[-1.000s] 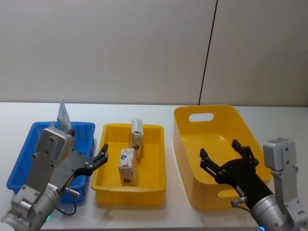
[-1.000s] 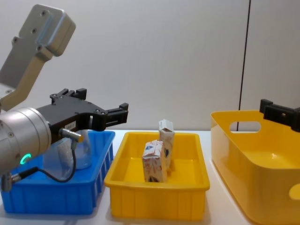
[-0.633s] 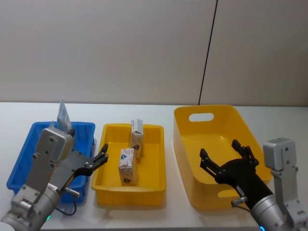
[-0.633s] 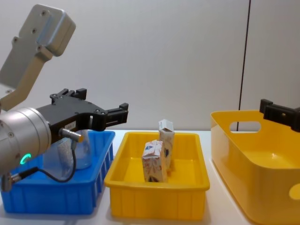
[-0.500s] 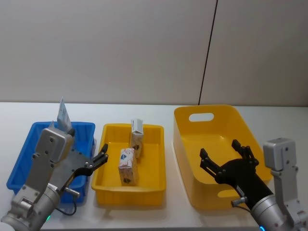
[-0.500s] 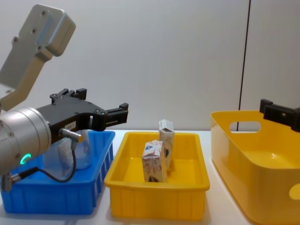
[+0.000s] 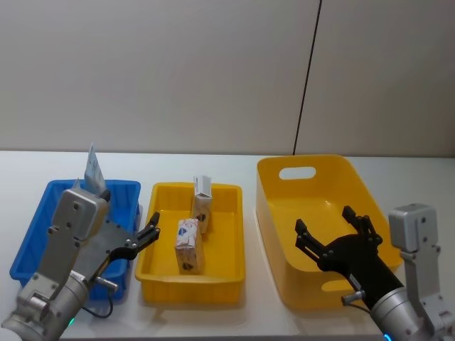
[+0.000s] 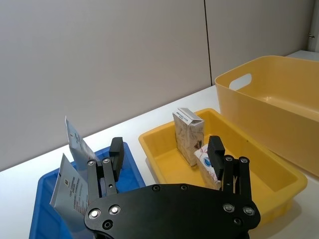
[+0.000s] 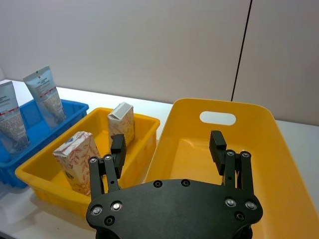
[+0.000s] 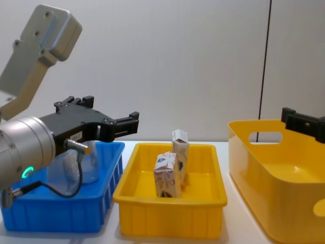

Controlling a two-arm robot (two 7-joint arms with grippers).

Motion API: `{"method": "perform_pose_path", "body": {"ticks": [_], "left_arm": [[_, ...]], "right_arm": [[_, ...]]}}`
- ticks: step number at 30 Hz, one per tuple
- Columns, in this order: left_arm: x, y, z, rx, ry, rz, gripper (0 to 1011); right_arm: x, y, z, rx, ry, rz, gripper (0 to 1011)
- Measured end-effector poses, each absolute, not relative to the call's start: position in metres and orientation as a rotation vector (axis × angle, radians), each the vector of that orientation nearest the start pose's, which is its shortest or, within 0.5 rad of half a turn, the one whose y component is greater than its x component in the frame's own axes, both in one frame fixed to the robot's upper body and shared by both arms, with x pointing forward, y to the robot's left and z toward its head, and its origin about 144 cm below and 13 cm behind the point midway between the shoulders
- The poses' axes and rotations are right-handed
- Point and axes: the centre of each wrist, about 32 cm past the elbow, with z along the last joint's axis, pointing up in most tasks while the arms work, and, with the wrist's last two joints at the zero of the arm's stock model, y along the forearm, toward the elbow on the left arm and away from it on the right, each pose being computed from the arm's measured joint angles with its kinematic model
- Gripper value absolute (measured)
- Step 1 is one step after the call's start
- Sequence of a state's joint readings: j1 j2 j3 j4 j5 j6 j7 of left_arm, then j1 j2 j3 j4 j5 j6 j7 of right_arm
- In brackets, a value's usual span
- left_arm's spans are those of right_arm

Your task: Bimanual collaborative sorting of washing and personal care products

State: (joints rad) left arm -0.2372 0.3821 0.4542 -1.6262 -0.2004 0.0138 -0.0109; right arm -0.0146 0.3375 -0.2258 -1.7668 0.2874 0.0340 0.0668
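— Where are the cartons (image 7: 188,245)?
— Upright in the small yellow bin (image 7: 240,226). The tubes (image 9: 44,92) stand left of it, partly hidden behind the spread, empty left tool (image 8: 167,152).
— And the right tool (image 9: 168,144)?
— Spread, over the tub (image 7: 334,167) to the bin's right.

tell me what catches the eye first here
Two small cartons stand in the middle yellow tray, with two pale tubes upright in the blue bin on the left. The left gripper hovers open over the bin's edge, the right gripper open over the big yellow tub.
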Motion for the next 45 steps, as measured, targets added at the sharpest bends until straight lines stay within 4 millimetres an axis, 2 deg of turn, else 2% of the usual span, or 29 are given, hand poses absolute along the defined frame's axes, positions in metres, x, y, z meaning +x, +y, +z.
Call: {"method": "perform_pose_path", "body": {"ticks": [17,25,34,45], "left_arm": [[0.492,0.198,1.204,0.061,-0.268,1.124,1001],[0.492,0.198,1.204,0.061,-0.268,1.124,1001],[0.492,0.198,1.204,0.061,-0.268,1.124,1001],[0.492,0.198,1.204,0.061,-0.268,1.124,1002]], "right_arm": [[0.444,-0.238,1.189,0.025,-0.077,-1.224,1004],[0.451,-0.243,1.192,0.014,-0.099,-1.187,1004],[0.472,-0.248,1.198,-0.011,-0.120,-1.118,1004],[0.497,-0.233,1.202,-0.050,-0.085,-1.083,1004]]}}
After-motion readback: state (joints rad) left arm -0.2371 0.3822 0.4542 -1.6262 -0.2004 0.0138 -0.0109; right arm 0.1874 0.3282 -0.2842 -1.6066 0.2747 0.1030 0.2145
